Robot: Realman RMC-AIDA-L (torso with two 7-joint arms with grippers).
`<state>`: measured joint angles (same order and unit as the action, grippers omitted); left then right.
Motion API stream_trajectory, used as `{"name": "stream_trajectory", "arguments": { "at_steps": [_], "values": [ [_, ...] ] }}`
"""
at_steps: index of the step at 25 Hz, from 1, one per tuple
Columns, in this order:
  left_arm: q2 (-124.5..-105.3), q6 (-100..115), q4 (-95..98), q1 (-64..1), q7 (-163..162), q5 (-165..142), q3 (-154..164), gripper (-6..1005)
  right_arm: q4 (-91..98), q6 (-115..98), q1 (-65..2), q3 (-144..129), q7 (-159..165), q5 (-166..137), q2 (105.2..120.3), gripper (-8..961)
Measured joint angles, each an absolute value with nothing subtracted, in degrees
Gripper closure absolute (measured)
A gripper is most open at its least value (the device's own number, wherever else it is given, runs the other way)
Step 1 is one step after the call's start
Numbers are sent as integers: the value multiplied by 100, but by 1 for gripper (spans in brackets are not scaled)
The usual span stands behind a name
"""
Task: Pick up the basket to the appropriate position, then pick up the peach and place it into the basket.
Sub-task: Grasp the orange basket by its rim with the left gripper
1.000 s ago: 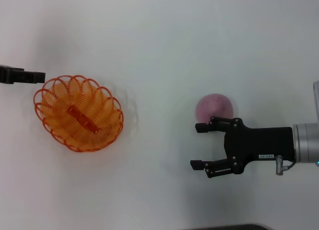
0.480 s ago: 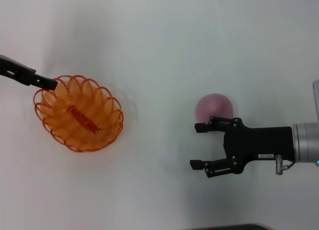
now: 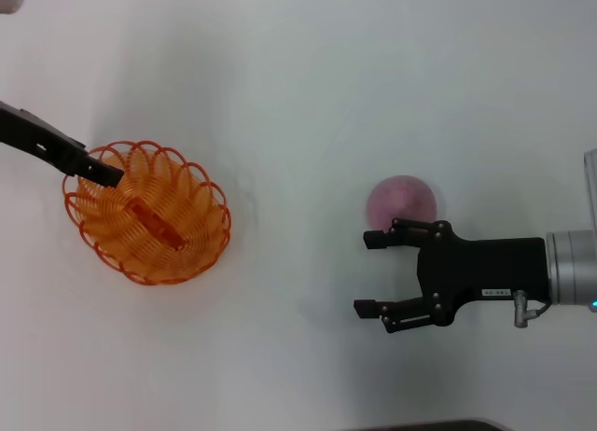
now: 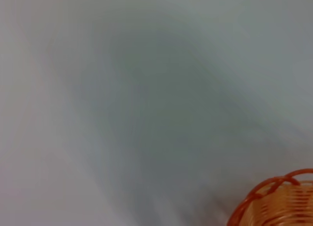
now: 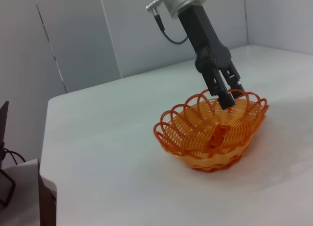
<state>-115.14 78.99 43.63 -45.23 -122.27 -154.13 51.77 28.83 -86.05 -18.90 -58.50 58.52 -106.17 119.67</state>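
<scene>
The orange wire basket (image 3: 147, 212) sits on the white table at the left; it also shows in the right wrist view (image 5: 212, 133), and a bit of its rim (image 4: 274, 199) shows in the left wrist view. My left gripper (image 3: 98, 173) comes in from the left, its tip at the basket's far-left rim. In the right wrist view the left gripper (image 5: 226, 96) points down onto that rim. The pink peach (image 3: 401, 200) lies on the table at the right. My right gripper (image 3: 368, 272) is open just in front of the peach, holding nothing, its far finger close to the fruit.
A white table (image 3: 298, 95) stretches around both things. Its edge and corner (image 5: 46, 172) show in the right wrist view, with grey wall panels (image 5: 73, 35) behind.
My left gripper has swung in from beside the basket and lowered onto its far-left rim. The right arm, the peach and the basket have stayed where they were.
</scene>
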Motion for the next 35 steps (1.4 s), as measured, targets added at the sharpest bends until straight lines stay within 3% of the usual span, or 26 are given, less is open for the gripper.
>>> {"name": "stream_trajectory", "arguments": {
  "at_steps": [7,19,31,35],
  "values": [
    [-11699,7738,4342,-4571,-12233,-15778,5206,232,2883,-8575,-1897,-5862,5853,-10617,11970,9],
    [-11716,7721,4364,-4600,-12345,-15786,5247,315,2883,-8569,-1899,-5871,5854,-10617,11971,10],
    [-11728,7700,4351,-4634,-12425,-15905,5255,521,2883,-8569,-1900,-5899,5853,-10617,11977,10],
    [-11728,7705,4350,-4641,-12427,-15909,5227,759,2883,-8569,-1906,-5898,5853,-10617,11980,10]
  ]
}}
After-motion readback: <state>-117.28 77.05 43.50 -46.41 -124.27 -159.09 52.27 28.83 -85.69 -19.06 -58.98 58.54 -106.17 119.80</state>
